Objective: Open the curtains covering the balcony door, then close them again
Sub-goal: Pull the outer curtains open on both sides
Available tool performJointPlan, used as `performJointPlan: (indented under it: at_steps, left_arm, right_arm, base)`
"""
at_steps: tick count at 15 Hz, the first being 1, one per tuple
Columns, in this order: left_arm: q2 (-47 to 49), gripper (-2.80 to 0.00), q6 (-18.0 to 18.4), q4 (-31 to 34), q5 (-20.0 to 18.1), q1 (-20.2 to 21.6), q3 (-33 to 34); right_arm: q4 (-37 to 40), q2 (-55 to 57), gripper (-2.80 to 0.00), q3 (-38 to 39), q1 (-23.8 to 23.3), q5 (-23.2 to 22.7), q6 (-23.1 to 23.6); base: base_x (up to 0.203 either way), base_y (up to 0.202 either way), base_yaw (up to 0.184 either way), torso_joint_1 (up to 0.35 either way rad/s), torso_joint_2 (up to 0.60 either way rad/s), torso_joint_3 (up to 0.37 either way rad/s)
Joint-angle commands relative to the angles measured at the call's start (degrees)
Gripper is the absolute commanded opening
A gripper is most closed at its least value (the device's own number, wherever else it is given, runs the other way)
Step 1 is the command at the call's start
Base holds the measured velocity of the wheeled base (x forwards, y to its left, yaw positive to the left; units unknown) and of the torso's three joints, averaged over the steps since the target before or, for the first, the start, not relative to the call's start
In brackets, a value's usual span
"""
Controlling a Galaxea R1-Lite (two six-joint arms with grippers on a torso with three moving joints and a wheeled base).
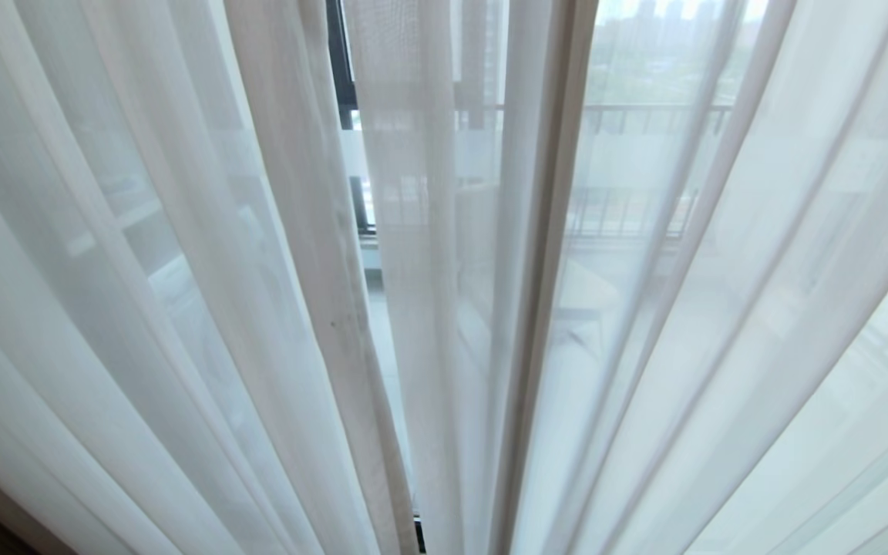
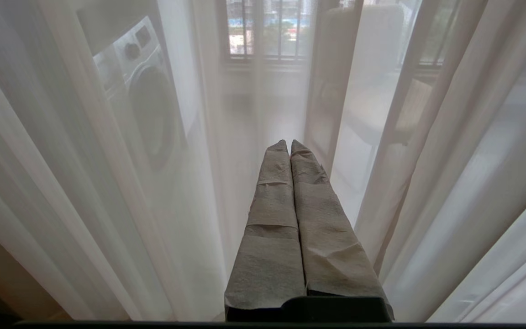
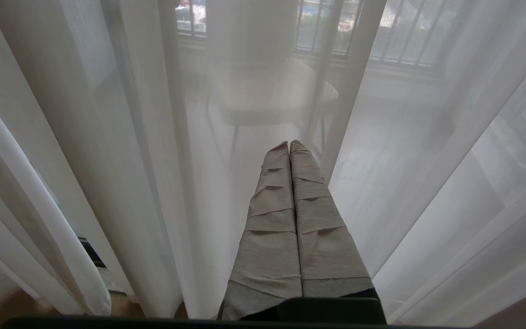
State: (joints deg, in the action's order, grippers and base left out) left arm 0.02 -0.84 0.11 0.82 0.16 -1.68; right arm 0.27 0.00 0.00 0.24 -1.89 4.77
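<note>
Balcony seen through white sheer curtains (image 1: 182,293) hanging closed in pleats across the black-framed balcony door (image 1: 342,69), with a narrow gap at centre. Head view: railing (image 1: 644,112) beyond, no arms. Left wrist view: left claw (image 2: 289,145) closed, empty, facing the sheer; washing machine (image 2: 142,87) behind. Right wrist view: right claw (image 3: 289,146) closed, empty; chair (image 3: 267,91) behind.

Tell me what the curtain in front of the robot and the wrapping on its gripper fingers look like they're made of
The sheer curtain looks like thin white woven fabric, matte: the railing and balcony show through it, and it hangs in soft folds. The fingers of the left gripper and right gripper seem wrapped in grey-beige creped paper or cloth tape, matte, with wrinkles and overlapping bands.
</note>
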Motion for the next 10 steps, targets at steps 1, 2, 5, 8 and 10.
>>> performJointPlan:
  at_steps: [1,2,5,8,10]
  left_arm:
    - [-0.02,-2.80,-0.21,0.24,0.07,0.02,-1.35]
    - [0.01,-2.80,-0.14,0.31,-0.02,0.02,-2.34]
    - [0.25,-2.80,-0.20,1.01,-0.37,0.02,-6.42]
    - [2.87,-2.80,-0.79,3.67,-0.82,0.02,-10.90]
    - [6.30,-2.80,-0.90,3.75,-2.99,-0.03,-13.72]
  right_arm:
    - [0.00,0.00,-2.80,0.00,0.02,-0.04,0.07]
    - [0.00,0.00,-2.80,0.00,0.02,-0.04,0.07]
    - [0.00,0.00,-2.80,0.00,0.02,0.02,0.07]
    - [0.00,0.00,-2.80,0.00,0.02,-0.04,0.07]
    - [0.00,0.00,-2.80,0.00,0.02,-0.04,0.07]
  base:
    - [0.000,0.000,0.000,0.000,0.00,0.000]
    - [0.000,0.000,0.000,0.000,0.00,0.000]
    - [0.000,0.000,0.000,0.000,0.00,0.000]
    - [0.000,0.000,0.000,0.000,0.00,0.000]
    - [0.000,0.000,0.000,0.000,0.00,0.000]
